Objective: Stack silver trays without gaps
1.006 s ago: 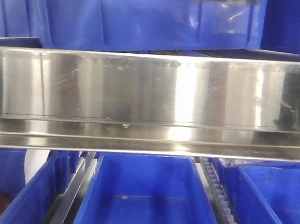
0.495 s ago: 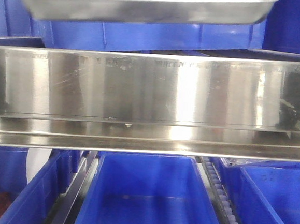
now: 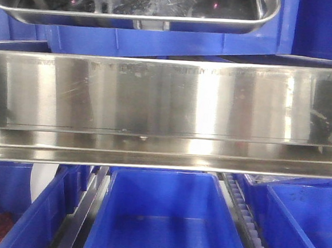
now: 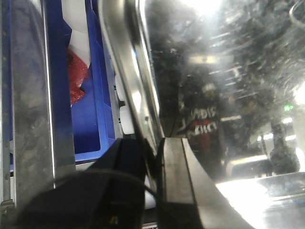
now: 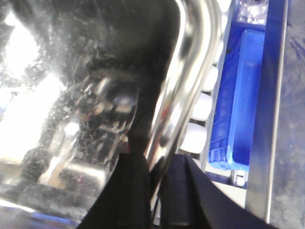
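Left gripper: closed narrow on the silver tray. One black finger sits outside the wall and the other inside the pan, with the thin flared rim pinched between them.
Right gripper: clamped the same way on the tray's opposite side, the rim caught between its two dark fingers.
Tray seen from the wrists: the shiny, scratched floor spreads inward from each gripper and mirrors lamps and dark shapes. The rounded rim runs away from the fingers.
Tray seen from the front: it is carried between the two arms high in the view. Its hollow side is turned toward the front camera and its far edge is cut off by the frame.
Just outside the left gripper: white rollers, then a blue bin holding something red.
Farther out on that side: a steel rail runs past.
Just outside the right gripper: more rollers, then a second blue bin, with grey steel beyond it.
Below the grippers: the rail crosses the whole front view, apart from the tray above it.
Lower still: an open blue bin sits under the rail, with a roller track to its right.
Behind the tray: a blue bin wall.
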`<state>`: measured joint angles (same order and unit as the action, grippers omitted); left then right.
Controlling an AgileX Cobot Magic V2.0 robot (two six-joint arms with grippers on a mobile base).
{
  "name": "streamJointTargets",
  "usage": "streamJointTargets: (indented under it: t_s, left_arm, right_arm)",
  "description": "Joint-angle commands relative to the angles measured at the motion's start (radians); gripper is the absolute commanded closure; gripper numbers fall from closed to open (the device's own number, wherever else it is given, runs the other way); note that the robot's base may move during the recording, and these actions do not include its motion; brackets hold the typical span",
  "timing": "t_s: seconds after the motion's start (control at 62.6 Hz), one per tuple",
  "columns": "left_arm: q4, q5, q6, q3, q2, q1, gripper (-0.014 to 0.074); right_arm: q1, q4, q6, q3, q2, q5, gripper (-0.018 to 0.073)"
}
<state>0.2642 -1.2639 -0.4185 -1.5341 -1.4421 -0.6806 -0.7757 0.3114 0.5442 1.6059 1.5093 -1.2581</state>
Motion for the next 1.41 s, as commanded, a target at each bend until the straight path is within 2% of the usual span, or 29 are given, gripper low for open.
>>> streamJointTargets:
  t_s: [0.0, 0.479, 0.575, 0.671, 0.878, 1.054, 1.39]
  left_arm:
    - [-0.03, -0.049, 0.028, -0.028, 0.037, -0.028, 0.0637]
    - [-0.029, -0.045, 0.028, -0.028, 0.037, -0.028, 0.0637]
    - [-0.029, -0.008, 0.021, -0.028, 0.037, -0.028, 0.0637]
    - [-0.029, 0.053, -0.031, -0.028, 0.037, -0.028, 0.0637]
    - [-0.024, 0.157, -0.081, -0.028, 0.037, -0.028, 0.0637]
    - [-0.019, 0.202, -0.123, -0.028, 0.037, -0.025, 0.0637]
    - [-0.019, 0.217, -0.123, -0.028, 0.037, -0.025, 0.0638]
  right_arm:
    - [-0.017, -0.005, -0.026, 0.031, -0.046, -0.078, 0.0533]
    - [-0.017, -0.01, -0.026, 0.031, -0.066, -0.079, 0.0533]
    - [-0.017, -0.01, -0.026, 0.031, -0.067, -0.079, 0.0533]
    - [-0.017, -0.01, -0.019, 0.031, -0.076, -0.071, 0.0533]
    - [-0.007, 0.003, 0.0, 0.032, -0.097, -0.049, 0.0533]
    - [-0.007, 0.037, 0.022, 0.032, -0.106, -0.046, 0.0533]
    - [-0.007, 0.053, 0.024, 0.032, -0.106, -0.031, 0.0533]
